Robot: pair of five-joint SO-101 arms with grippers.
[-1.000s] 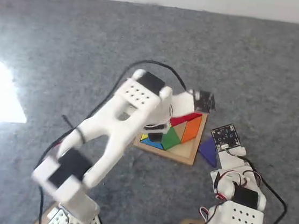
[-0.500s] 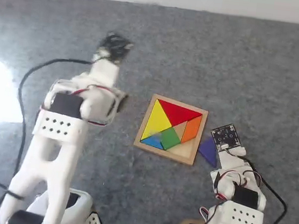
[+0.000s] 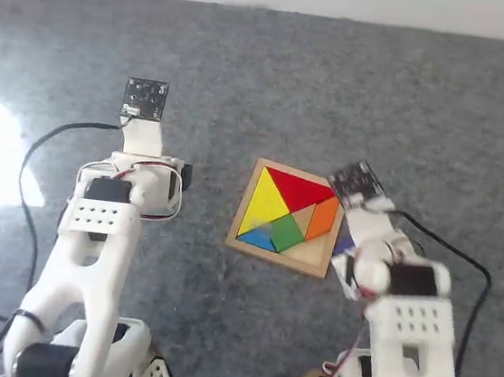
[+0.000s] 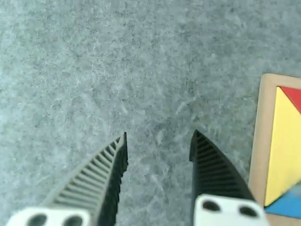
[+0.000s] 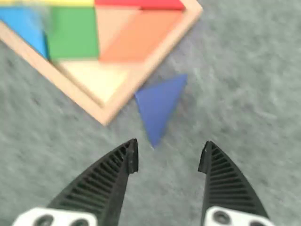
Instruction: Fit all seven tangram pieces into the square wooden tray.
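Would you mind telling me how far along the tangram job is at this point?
Mostly done: several coloured pieces lie in the tray. In hand: nothing yet; the open right hand hovers over the blue triangle on the carpet beside the tray. Left: fitting that triangle into the bare wooden gap. The left hand is open over carpet.

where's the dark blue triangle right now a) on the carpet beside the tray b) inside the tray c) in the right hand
A: the dark blue triangle lies on the carpet beside the tray, ahead of the open, empty right hand.
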